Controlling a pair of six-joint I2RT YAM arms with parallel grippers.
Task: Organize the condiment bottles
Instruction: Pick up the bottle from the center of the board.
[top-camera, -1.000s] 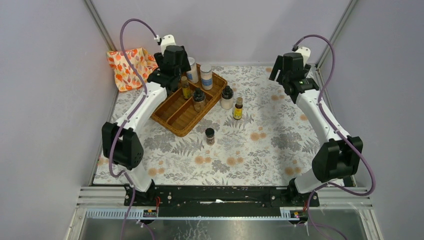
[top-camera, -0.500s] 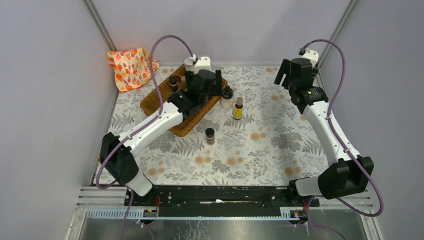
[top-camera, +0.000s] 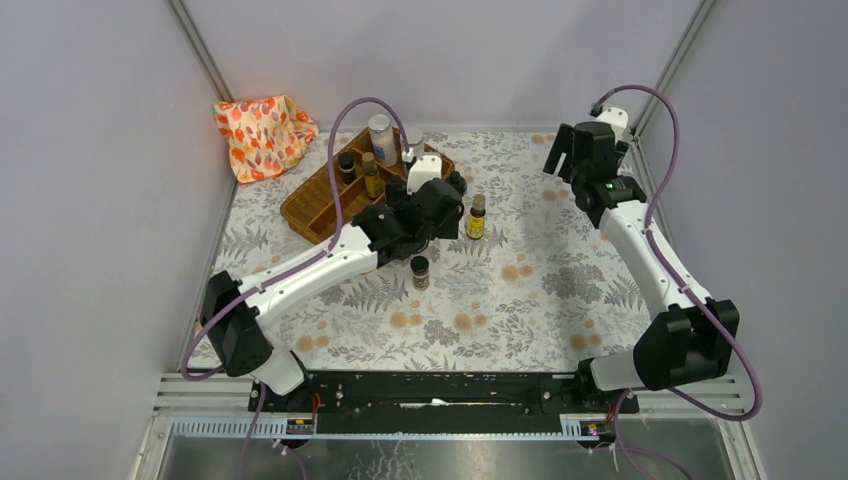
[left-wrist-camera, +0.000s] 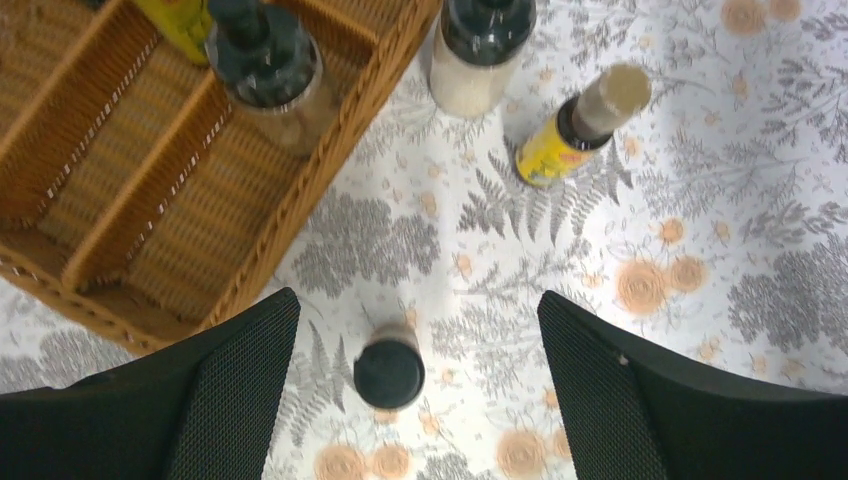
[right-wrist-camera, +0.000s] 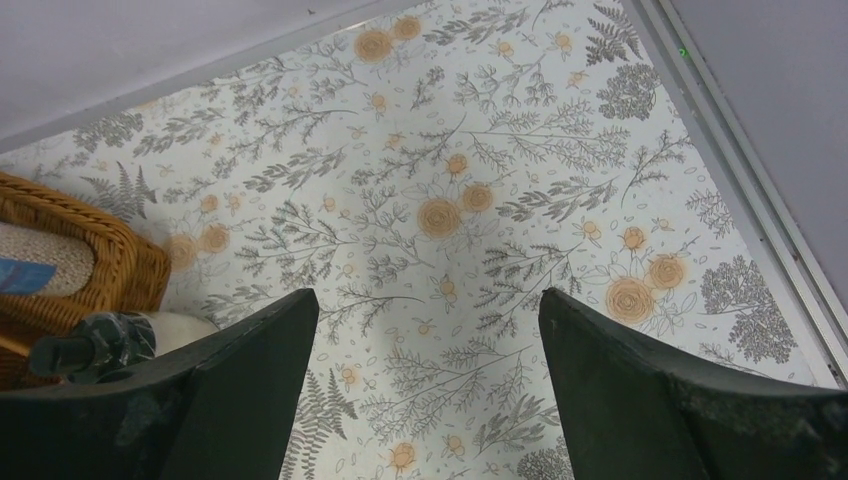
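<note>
Now the left hand (left-wrist-camera: 415, 310), wide open and empty, is hovering over the black-capped spice jar (left-wrist-camera: 389, 373) (on the worktop (left-wrist-camera: 700, 250), beside the wicker tray (left-wrist-camera: 150, 250)); it should be centring before descending.

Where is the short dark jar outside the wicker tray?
Top view: the short dark black-capped jar stands alone mid-table on the floral tablecloth, under the open left pincer.

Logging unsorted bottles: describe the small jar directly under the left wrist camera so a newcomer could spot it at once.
From the brown wicker tray at the far left, move off its near corner onto the floral cover. A short jar stands there alone, upright. Unlike the yellow bottle and white-filled jar farther back, it is squat, brownish and black-capped, the nearest of the three.
</note>
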